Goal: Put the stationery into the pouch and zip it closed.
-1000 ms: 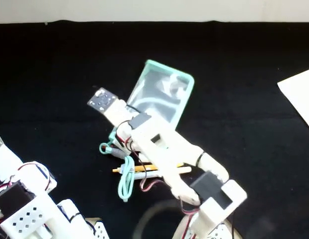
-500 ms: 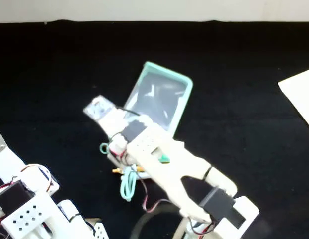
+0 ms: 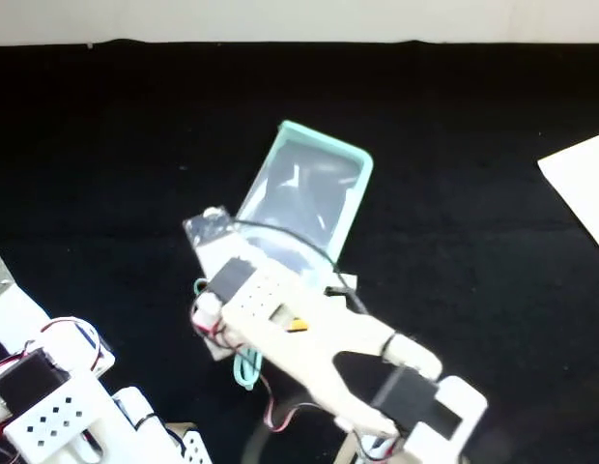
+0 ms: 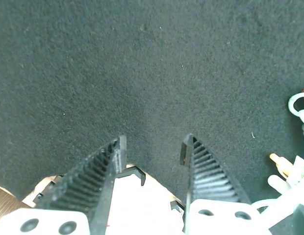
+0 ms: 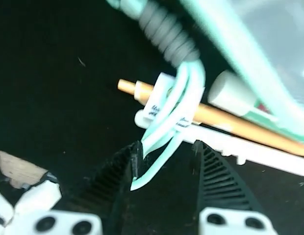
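The clear pouch [image 3: 304, 193] with a mint-green border lies flat at the table's middle. My right arm [image 3: 299, 338] stretches from the near edge over the pens, covering most of them. In the right wrist view my right gripper [image 5: 166, 147] is open, low over the table, with the mint cord loop [image 5: 164, 132] lying between its fingers. Just beyond it lie an orange pen [image 5: 230, 125], a white pen [image 5: 225, 143] and a grey ribbed grip [image 5: 166, 32], beside the pouch edge [image 5: 250, 63]. My left gripper [image 4: 153, 149] hangs open over bare black cloth, well short of the orange pen tip [image 4: 278, 162].
Black cloth [image 3: 473, 116] covers the table. A white sheet [image 3: 584, 188] lies at the right edge. The left arm's base [image 3: 48, 391] sits at the near left corner. A white ring [image 4: 299, 105] of the stationery shows off to the side of the left gripper.
My right arm has swung toward the near left and lowered over the pens, which it now covers in the high view. The pouch and left arm stayed put.
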`<action>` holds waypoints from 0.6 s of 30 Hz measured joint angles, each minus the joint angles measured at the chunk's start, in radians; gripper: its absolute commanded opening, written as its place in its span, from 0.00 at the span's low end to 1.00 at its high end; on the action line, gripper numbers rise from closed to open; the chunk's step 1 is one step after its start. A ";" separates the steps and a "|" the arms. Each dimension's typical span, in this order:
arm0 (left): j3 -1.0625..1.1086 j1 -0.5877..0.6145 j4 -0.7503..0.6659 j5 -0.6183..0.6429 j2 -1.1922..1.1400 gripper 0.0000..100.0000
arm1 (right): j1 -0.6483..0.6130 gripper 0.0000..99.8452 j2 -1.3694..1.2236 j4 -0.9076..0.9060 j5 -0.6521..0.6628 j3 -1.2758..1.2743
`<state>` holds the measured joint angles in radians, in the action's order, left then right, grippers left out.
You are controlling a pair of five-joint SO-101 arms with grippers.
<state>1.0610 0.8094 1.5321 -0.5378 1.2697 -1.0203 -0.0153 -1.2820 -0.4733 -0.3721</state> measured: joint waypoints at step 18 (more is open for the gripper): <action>0.000 0.000 0.000 0.000 0.000 0.20 | -0.184 0.17 -0.189 -0.026 -0.008 0.117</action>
<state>1.0610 0.8094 1.5321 -0.5378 1.2697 -1.2045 -0.2041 -1.3080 -0.4810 -0.2555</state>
